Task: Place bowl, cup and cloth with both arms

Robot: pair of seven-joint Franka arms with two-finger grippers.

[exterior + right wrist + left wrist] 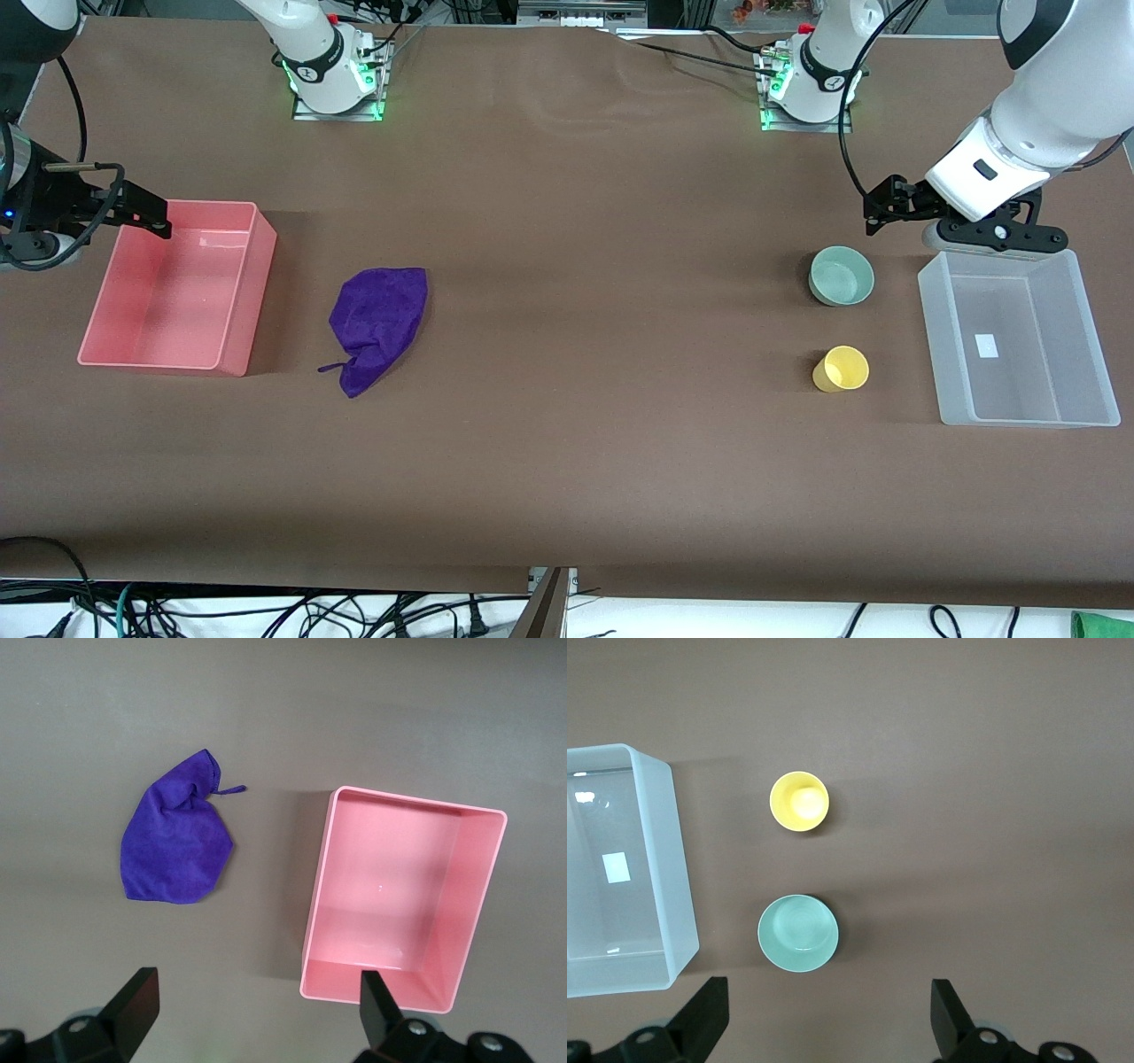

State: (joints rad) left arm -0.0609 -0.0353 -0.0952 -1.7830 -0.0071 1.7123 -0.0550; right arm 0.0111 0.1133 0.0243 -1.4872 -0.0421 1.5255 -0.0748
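The pale mint-green bowl (pixel 842 275) stands upright on the brown table, toward the left arm's end; it also shows in the left wrist view (pixel 797 933). The yellow cup (pixel 842 369) (pixel 799 802) stands upright, nearer to the front camera than the bowl. The purple cloth (pixel 379 325) (pixel 175 846) lies crumpled beside the pink bin. My left gripper (pixel 877 213) (pixel 828 992) is open and empty, up in the air over the table close to the bowl. My right gripper (pixel 151 213) (pixel 257 985) is open and empty, over a corner of the pink bin.
An empty pink bin (pixel 257 266) (pixel 317 895) sits at the right arm's end of the table. An empty clear plastic bin (pixel 930 346) (pixel 671 868) sits at the left arm's end, beside the bowl and cup. Cables hang past the table's front edge.
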